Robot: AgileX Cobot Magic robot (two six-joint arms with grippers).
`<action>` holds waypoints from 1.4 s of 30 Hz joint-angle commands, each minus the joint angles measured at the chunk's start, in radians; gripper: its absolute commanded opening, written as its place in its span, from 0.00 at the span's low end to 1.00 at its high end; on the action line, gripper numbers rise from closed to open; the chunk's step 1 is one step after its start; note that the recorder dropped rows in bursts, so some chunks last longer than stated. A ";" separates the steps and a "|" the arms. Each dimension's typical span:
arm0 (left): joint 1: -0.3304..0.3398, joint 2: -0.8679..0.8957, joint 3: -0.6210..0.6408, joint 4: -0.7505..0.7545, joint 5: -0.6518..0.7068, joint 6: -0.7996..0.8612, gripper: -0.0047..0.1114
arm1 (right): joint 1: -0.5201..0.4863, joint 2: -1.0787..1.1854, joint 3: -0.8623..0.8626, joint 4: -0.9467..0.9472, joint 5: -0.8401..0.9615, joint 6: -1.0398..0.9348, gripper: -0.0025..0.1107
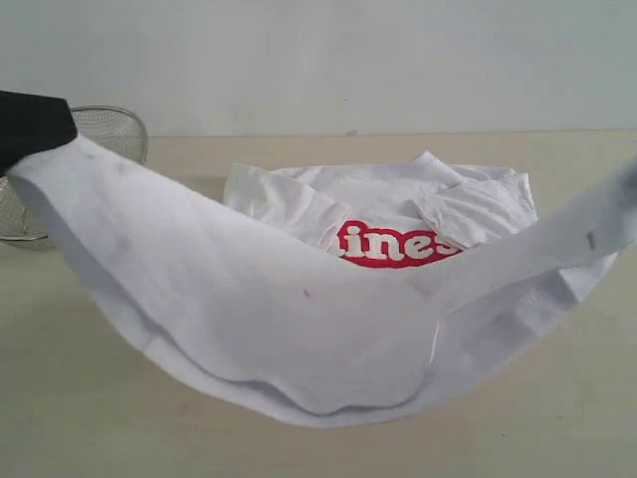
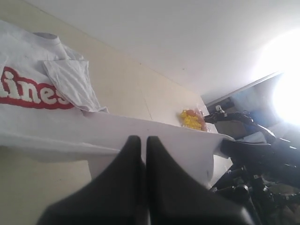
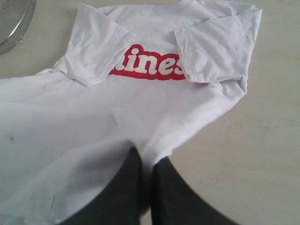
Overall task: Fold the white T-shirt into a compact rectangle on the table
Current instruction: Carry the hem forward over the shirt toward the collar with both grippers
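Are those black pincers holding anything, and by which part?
Yes, the white T-shirt. The left pincer and the right pincer each pinch its bottom hem, one near each corner, raised above the table.

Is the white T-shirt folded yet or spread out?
Partly folded. On the white T-shirt, sleeves lie turned in over the red lettering; left gripper and right gripper hold its hem off the table.
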 commanded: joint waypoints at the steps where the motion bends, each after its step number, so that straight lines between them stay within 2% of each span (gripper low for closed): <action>1: 0.000 -0.101 0.056 0.042 0.005 -0.106 0.08 | 0.001 -0.051 -0.005 -0.003 0.063 0.007 0.02; 6: 0.000 -0.191 0.139 0.042 0.025 -0.159 0.08 | 0.001 -0.108 -0.005 -0.003 0.086 0.035 0.02; 17: -0.002 -0.346 0.143 0.078 0.049 -0.315 0.08 | 0.094 -0.240 -0.005 -0.132 0.153 0.146 0.02; 22: -0.002 -0.429 0.133 0.195 0.051 -0.467 0.08 | 0.099 -0.293 -0.008 -0.115 0.153 0.163 0.02; 27: -0.002 -0.518 0.133 0.209 0.060 -0.556 0.08 | 0.099 -0.297 -0.008 -0.075 0.153 0.156 0.02; 31: -0.002 -0.573 0.126 0.291 0.046 -0.620 0.08 | 0.099 -0.301 -0.008 -0.072 0.153 0.154 0.02; 35: -0.002 -0.562 0.126 0.313 0.005 -0.624 0.08 | 0.099 -0.297 -0.008 -0.091 0.153 0.156 0.02; 42: -0.002 -0.434 0.126 0.306 -0.027 -0.466 0.08 | 0.099 -0.250 -0.006 -0.096 0.153 0.156 0.02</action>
